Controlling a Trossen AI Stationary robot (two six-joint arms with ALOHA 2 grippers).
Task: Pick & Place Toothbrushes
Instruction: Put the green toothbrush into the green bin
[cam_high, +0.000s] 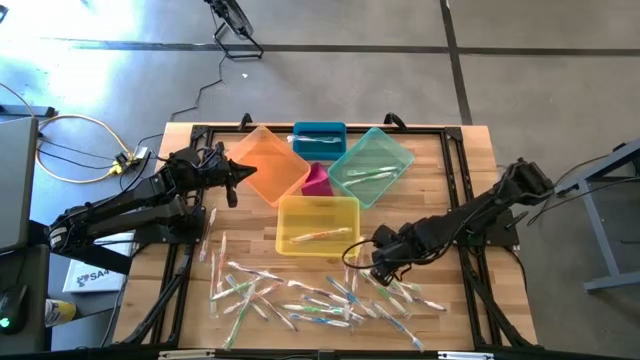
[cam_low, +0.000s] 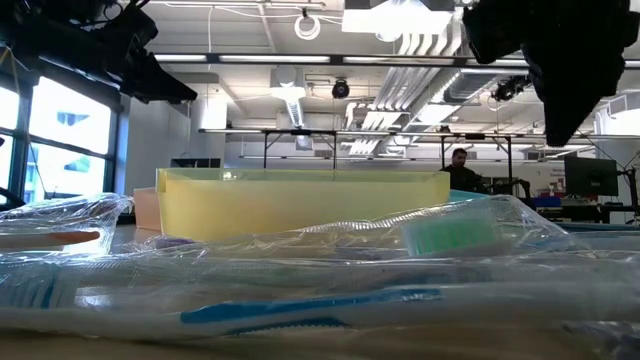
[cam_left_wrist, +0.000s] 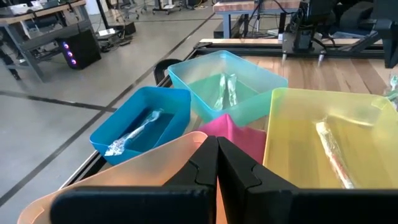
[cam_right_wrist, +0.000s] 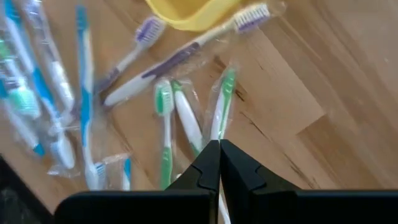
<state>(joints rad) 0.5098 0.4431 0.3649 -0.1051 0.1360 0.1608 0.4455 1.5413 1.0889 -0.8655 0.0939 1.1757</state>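
Observation:
Several wrapped toothbrushes (cam_high: 320, 300) lie scattered flat on the wooden table near its near edge, close up in the low view (cam_low: 310, 305). My right gripper (cam_high: 372, 265) (cam_right_wrist: 219, 149) hangs shut above the right end of the pile, over a green toothbrush (cam_right_wrist: 224, 93) that lies on the wood. In the low view my right gripper (cam_low: 562, 125) is clear of the table. My left gripper (cam_high: 238, 172) (cam_left_wrist: 217, 146) is shut and holds nothing, hovering over the orange bin (cam_left_wrist: 124, 180). Single wrapped toothbrushes lie in the yellow bin and the blue bin (cam_left_wrist: 140, 124), and two in the teal bin.
Five bins cluster at the table's middle and far side: orange (cam_high: 265, 165), blue (cam_high: 320, 140), teal, a small pink bin (cam_high: 318, 180) and yellow. Bare wood lies right of the pile (cam_high: 460, 290). A person shows far back in the room (cam_low: 458, 165).

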